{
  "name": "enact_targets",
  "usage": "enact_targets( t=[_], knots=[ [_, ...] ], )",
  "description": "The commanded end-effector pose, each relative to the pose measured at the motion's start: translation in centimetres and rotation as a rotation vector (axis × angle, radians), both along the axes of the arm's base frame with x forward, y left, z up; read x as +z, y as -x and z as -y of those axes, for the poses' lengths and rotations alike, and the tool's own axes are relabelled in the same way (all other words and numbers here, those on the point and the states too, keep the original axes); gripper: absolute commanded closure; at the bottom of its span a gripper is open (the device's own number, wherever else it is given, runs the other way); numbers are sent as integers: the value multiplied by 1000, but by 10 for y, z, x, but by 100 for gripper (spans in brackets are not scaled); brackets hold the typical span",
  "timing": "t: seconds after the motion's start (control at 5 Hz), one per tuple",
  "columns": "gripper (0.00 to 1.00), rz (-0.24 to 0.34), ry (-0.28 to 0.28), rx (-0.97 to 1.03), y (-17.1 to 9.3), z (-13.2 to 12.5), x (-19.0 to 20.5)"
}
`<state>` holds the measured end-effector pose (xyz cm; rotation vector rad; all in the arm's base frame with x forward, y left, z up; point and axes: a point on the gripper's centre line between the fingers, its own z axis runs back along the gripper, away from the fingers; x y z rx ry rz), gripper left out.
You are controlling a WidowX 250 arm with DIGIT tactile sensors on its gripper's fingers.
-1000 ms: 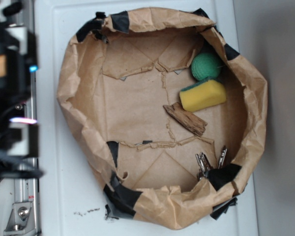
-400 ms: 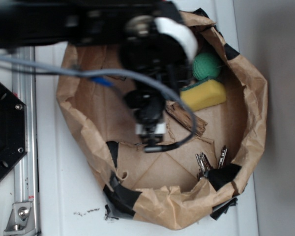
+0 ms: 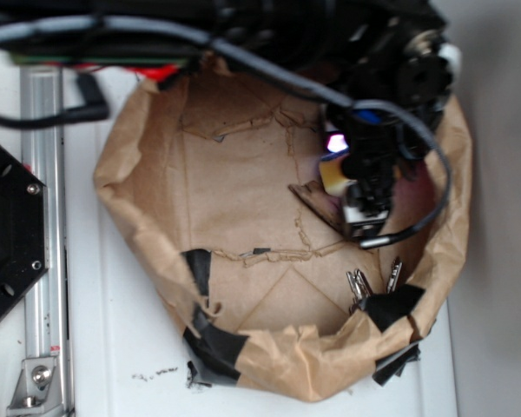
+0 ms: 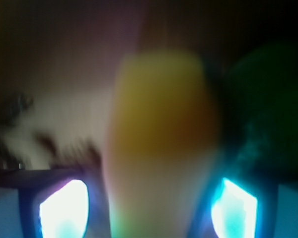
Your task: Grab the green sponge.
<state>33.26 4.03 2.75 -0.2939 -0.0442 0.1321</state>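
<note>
wrist view: green sponge (image 4: 161, 139) sits centred between the gripper's (image 4: 149, 208) spread, unclenched fingers (image 4: 64, 210).
best to close squarely on its yellow sides, avoiding the green ball (image 4: 268, 114) beside it.

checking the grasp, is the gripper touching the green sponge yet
Cannot tell. In the wrist view the green sponge sits blurred between the glowing fingers, with no edge sharp enough to show contact or gap. In the exterior view the arm hides most of it.

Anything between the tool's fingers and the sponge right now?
Nothing visible: in the wrist view the green sponge fills the gap between the two lit fingers. Contact is too blurred to judge.
</note>
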Motion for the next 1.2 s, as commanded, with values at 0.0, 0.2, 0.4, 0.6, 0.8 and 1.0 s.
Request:
enact_targets(
  t=[0.0, 0.2, 0.4, 0.6, 0.8, 1.0],
  knots=[
    [100, 48, -15, -8, -21, 25, -2],
    [100, 71, -39, -42, -7, 32, 25],
    [100, 133, -33, -117, 11, 41, 74],
    [100, 166, -108, -187, 32, 51, 116],
    [100, 44, -160, -166, 53, 62, 140],
    [100, -27, -262, -92, 66, 56, 144]
  ],
)
